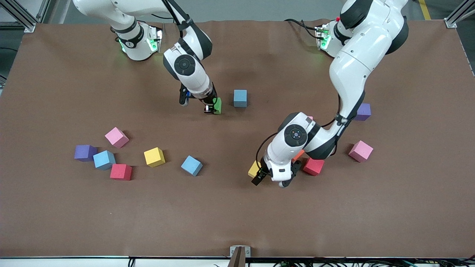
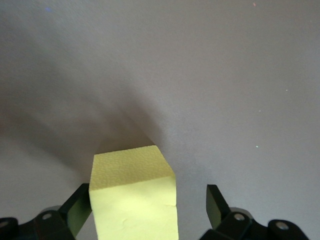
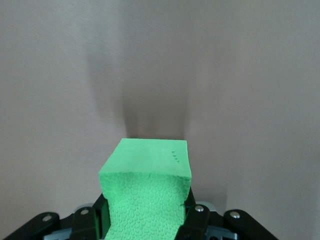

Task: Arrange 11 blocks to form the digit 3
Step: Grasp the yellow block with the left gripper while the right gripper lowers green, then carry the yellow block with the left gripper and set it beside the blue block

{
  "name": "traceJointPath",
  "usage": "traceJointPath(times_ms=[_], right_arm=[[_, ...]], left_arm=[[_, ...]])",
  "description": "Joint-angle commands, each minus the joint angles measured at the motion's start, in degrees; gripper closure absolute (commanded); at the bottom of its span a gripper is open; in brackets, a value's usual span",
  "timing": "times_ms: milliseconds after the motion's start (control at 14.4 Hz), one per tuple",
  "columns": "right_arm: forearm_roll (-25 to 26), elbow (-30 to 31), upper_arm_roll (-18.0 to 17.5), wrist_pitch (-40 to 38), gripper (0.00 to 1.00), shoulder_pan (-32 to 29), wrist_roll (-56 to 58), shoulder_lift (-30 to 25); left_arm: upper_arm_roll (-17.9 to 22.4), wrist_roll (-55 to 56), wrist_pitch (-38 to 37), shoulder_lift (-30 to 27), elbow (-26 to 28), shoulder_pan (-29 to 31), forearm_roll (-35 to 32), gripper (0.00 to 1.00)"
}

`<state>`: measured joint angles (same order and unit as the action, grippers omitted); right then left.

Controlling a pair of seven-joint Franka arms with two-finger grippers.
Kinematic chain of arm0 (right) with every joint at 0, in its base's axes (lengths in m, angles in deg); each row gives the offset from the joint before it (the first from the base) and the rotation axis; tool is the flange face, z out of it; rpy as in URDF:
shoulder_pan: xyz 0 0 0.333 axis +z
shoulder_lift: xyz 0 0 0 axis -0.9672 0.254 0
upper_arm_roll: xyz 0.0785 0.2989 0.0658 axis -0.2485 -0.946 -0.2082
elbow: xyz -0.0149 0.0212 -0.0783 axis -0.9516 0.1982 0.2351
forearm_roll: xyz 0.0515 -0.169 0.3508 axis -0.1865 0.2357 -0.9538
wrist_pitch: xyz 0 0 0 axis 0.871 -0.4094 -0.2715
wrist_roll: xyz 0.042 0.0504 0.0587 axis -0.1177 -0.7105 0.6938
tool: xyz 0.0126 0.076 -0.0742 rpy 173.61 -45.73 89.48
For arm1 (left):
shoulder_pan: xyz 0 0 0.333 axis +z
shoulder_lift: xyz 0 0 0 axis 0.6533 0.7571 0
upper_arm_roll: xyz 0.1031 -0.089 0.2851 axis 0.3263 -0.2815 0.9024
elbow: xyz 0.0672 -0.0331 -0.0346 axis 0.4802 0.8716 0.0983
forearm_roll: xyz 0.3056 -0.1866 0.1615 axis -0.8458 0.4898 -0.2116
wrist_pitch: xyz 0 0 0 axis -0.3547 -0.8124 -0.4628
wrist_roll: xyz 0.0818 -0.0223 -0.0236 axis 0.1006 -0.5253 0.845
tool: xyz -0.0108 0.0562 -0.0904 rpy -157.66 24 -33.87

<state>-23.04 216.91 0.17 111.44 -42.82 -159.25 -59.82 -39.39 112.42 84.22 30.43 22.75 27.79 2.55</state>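
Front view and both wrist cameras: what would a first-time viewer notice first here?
The right gripper is shut on a green block, squeezing it, beside a light blue block mid-table. The left gripper stands open around a yellow block, one finger clearly apart from it, next to a red block. A cluster of loose blocks, with a purple cube, lies toward the right arm's end.

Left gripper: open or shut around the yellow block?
Open. The left gripper straddles the yellow block, with a clear gap at one finger.
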Motion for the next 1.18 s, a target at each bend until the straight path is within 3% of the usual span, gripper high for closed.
traceJointPath(times_ms=[0, 139, 209, 348, 417, 487, 557, 835, 1113], right_arm=[[-0.2, 0.2, 0.0, 0.8, 0.99, 1.5, -2.9, 0.2], [-0.2, 0.2, 0.0, 1.2, 0.99, 1.8, -3.9, 0.7], [-0.2, 0.1, 0.0, 1.7, 0.99, 2.4, -4.6, 1.1], [-0.1, -0.4, 0.0, 2.4, 0.99, 3.7, -6.0, 2.0], [-0.1, -0.5, 0.0, 2.5, 0.99, 3.8, -6.1, 2.1], [-0.2, -0.8, 0.0, 2.4, 0.99, 4.0, -6.2, 2.3], [-0.2, -0.9, 0.0, 2.5, 0.99, 4.4, -6.7, 2.7], [-0.1, -1.8, 0.0, 2.6, 0.99, 5.6, -9.4, 3.4], [0.0, -2.0, 0.0, 4.0, 0.98, 6.6, -10.0, 3.4]], left_arm=[[1.1, 0.5, 1.2, 1.2, -1.7, -1.4, 0.9, 0.00], [2.1, 0.5, 1.2, 1.2, -1.3, -2.1, 0.9, 0.03], [2.1, 0.5, 1.2, 1.3, -1.3, -2.2, 0.9, 0.11], [2.2, 0.5, 1.2, 1.1, -1.1, -2.1, 0.9, 0.43], [2.1, 0.6, 0.9, 0.5, -0.9, -1.3, 1.0, 0.64], [1.8, 1.3, 0.8, 0.1, 0.2, -0.7, 1.1, 0.77], [1.8, 3.4, 0.8, -1.1, 1.8, -1.0, 1.4, 0.82], [1.5, 15.4, 0.7, -10.6, 13.5, 0.0, 1.4, 0.82], [1.5, 35.2, 0.9, -19.2, 25.5, 0.3, 1.4, 0.83]])
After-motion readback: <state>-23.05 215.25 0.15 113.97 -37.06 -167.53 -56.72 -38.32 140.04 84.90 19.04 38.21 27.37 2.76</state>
